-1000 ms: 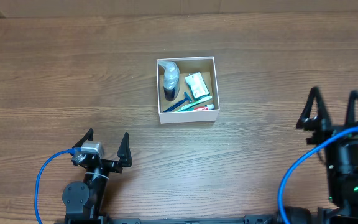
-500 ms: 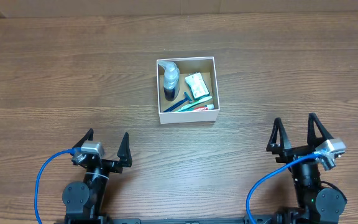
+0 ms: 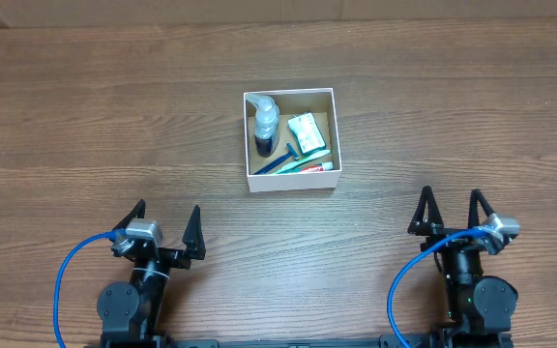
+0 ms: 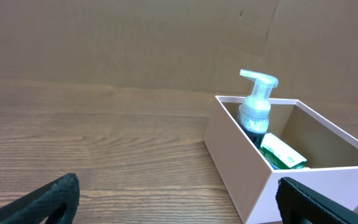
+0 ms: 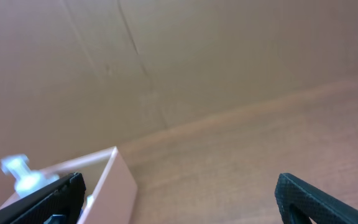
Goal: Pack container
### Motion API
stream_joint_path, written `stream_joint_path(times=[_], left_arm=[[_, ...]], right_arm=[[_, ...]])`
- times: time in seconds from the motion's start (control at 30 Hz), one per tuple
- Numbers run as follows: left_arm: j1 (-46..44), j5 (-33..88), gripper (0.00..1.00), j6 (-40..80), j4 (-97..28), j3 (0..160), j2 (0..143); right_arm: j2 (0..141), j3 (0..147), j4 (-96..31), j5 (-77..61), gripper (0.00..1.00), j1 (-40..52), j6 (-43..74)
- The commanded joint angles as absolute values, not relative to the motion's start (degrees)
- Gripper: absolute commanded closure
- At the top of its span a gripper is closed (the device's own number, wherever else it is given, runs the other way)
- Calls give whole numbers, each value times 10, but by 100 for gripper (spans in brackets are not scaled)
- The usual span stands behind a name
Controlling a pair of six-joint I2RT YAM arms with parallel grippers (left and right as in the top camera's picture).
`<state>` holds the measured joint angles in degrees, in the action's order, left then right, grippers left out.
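The container (image 3: 290, 180) is a square white-walled cardboard box with a brown inside, at the table's middle. It holds a clear pump bottle (image 3: 265, 120), a green and white packet (image 3: 307, 133), a blue razor (image 3: 277, 161) and a toothpaste tube (image 3: 315, 166). My left gripper (image 3: 166, 220) is open and empty near the front left, well away from the box. My right gripper (image 3: 449, 210) is open and empty near the front right. The box shows in the left wrist view (image 4: 241, 168) with the bottle (image 4: 255, 109), and in the right wrist view (image 5: 114, 186).
Brown cardboard sheets (image 4: 135, 43) stand along the table's far edge. Blue cables (image 3: 61, 280) loop beside each arm's base. The wooden table (image 3: 85, 126) stretches wide on both sides of the box.
My right arm has drawn back from the far right toward the front edge and settled low, its gripper open. The left arm and the box have not moved.
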<state>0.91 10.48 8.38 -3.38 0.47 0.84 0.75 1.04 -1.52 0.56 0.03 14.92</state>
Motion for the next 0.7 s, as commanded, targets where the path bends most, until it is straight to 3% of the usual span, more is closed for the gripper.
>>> stream_joint_path(times=[0.0, 0.67], left_arm=[[15, 103, 0, 79, -34, 3, 3], [15, 103, 0, 79, -34, 3, 3]], right_arm=[[2, 4, -48, 10, 0, 3, 126], [2, 4, -48, -1, 0, -34, 74]])
